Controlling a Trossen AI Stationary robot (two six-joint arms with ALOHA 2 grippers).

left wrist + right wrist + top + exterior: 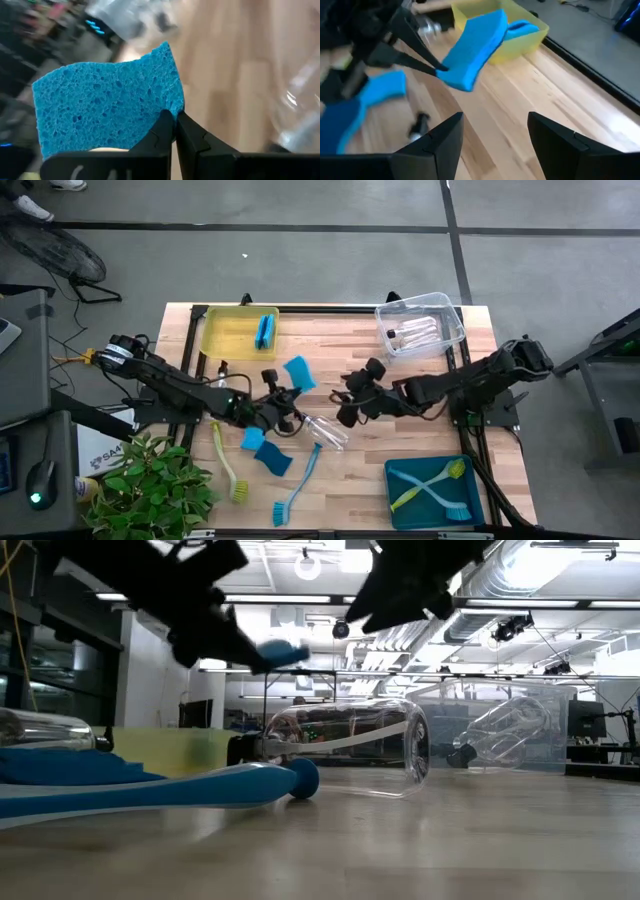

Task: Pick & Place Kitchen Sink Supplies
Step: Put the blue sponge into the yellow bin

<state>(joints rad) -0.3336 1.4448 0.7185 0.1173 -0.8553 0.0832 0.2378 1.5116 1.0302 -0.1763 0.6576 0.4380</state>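
The left gripper (175, 131) has its fingers (161, 131) pressed tight on one corner of a blue sponge (107, 107). The sponge sticks out past the fingertips, up off the table (400, 395). The right gripper (495, 135) has its fingers spread with nothing between them. The sponge is just ahead of them, with the yellow bin (520, 20) farther on.

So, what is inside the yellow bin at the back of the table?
The yellow bin holds two blue sponges, lying near its right wall. The rest of its floor looks bare from above. Whether anything lies under those sponges cannot be seen.
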